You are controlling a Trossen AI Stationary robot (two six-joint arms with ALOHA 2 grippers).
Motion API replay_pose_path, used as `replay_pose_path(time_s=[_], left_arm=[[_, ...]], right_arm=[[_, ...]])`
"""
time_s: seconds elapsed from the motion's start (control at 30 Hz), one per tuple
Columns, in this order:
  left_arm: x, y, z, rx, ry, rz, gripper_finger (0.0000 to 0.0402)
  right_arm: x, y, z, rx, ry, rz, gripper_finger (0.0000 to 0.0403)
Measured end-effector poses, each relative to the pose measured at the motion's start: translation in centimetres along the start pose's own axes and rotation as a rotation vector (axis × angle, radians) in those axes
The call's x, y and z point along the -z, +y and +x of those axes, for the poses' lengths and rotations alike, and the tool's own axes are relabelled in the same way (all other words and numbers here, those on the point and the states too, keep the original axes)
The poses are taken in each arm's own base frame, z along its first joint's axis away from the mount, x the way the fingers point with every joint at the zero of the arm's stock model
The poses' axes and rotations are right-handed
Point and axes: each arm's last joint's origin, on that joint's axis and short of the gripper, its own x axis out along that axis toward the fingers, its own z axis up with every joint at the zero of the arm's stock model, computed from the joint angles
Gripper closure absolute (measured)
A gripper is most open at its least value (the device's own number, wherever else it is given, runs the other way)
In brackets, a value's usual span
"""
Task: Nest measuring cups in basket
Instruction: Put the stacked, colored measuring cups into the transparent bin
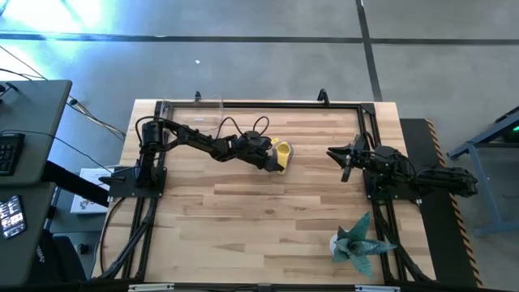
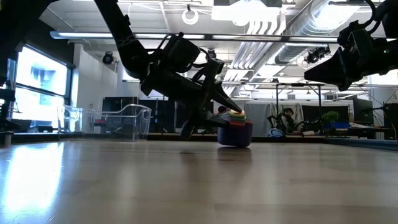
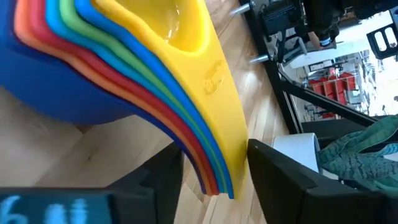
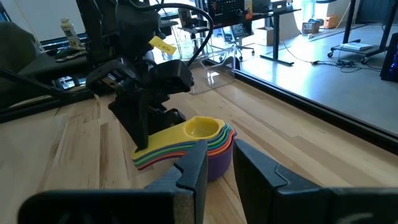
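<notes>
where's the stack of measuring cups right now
In the high view the nested measuring cups sit on the table near its middle toward the far edge, at the left gripper, whose fingers straddle the stacked handles; the clear basket stands apart.

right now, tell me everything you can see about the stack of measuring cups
The measuring cups sit nested in one stack on the wooden table, not in the clear basket. They look like glossy plastic: yellow innermost on top, a large purple-blue cup outermost at the bottom, rainbow rims between. Their fanned handles lie between the fingers of the left gripper, which reaches down on them.

Nested measuring cups, yellow on top, on table; basket apart
</notes>
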Motion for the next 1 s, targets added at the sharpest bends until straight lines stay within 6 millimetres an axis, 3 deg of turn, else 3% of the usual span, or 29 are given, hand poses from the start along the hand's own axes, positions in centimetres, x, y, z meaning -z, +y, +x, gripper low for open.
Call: replay_pose_path(time_s=[0.5, 1.0], left_arm=[[-0.1, 0.0, 0.0, -0.010, -0.012, 0.048, 0.0317], [-1.5, 0.3, -0.7, 0.100, 0.023, -0.033, 0.0334]], right_arm=[[0.0, 0.0, 0.0, 0.000, 0.000, 0.000, 0.0334], [0.0, 0.0, 0.0, 0.000, 0.000, 0.001, 0.0334]])
